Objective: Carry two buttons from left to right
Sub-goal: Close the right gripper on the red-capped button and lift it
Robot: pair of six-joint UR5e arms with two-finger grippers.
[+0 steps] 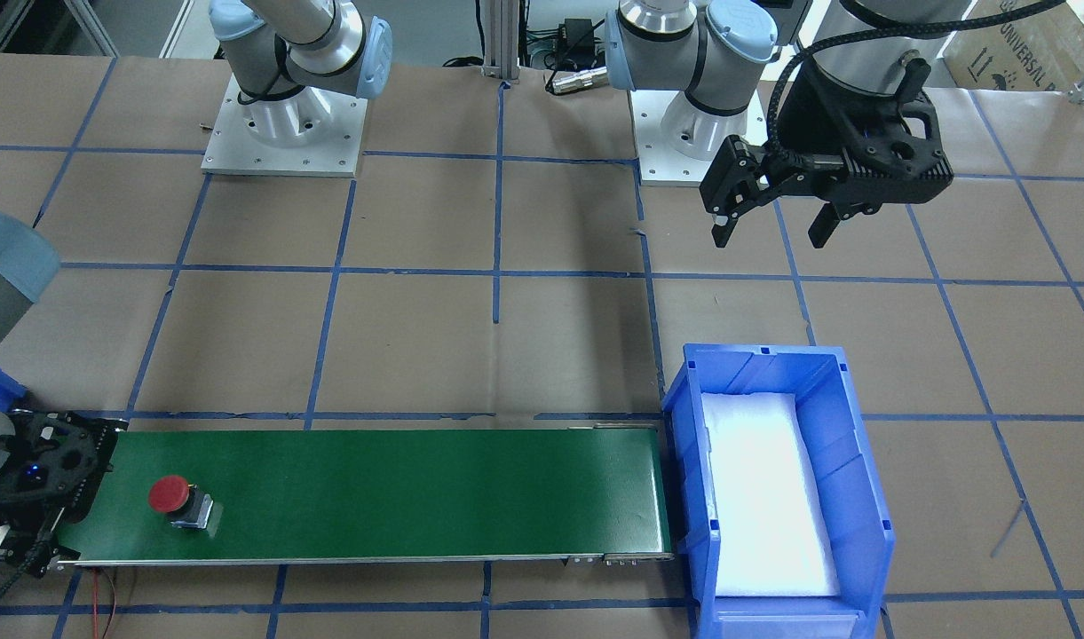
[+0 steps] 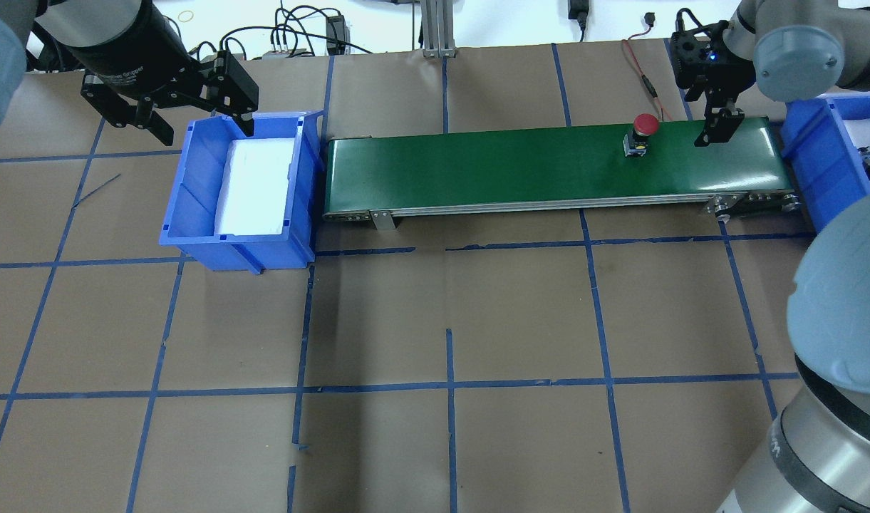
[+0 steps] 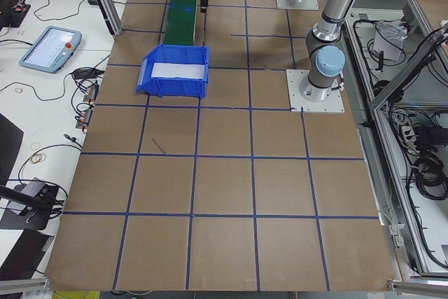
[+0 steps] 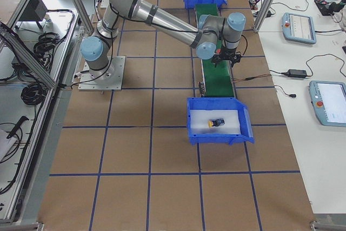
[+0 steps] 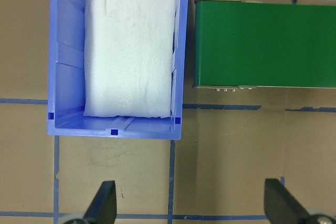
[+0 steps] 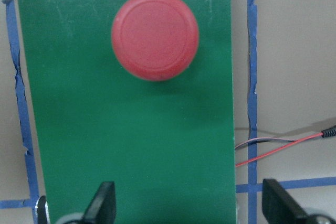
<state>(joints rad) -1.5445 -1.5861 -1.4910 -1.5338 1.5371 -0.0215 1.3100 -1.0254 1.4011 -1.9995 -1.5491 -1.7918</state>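
The right jaws stood released, their fingers (image 6: 104,205) spread wide over the green belt (image 6: 131,145) and holding nothing. Just ahead of them the red button (image 6: 155,35) stood free and upright on the belt, near its end on the robot's right. The left jaws were also released and empty, fingers (image 5: 105,205) wide. They hovered above the tabletop (image 5: 236,150) near the left bin (image 5: 65,77) and the belt's other end, well apart from the red button.

I judged the step in hand to be waiting with the right jaws over the belt to pick up the red button. To do that well I would hold still first and keep both fingers off the wide cap, since a nudge could tip it on its narrower body. Then I would close the right jaws on the red button; the yellow button (image 4: 216,123) already lay on white foam in the right bin (image 4: 192,133). I would close on the metal body under the cap, not on the rounded cap itself.

The right wrist view gave me only the cap from above, while the front-facing view showed the grey body (image 1: 193,513) beneath it. Only the right side view showed the yellow button plainly, because the overhead view cut that bin off at its edge. The left wrist view showed the left bin's foam (image 5: 128,51) bare.
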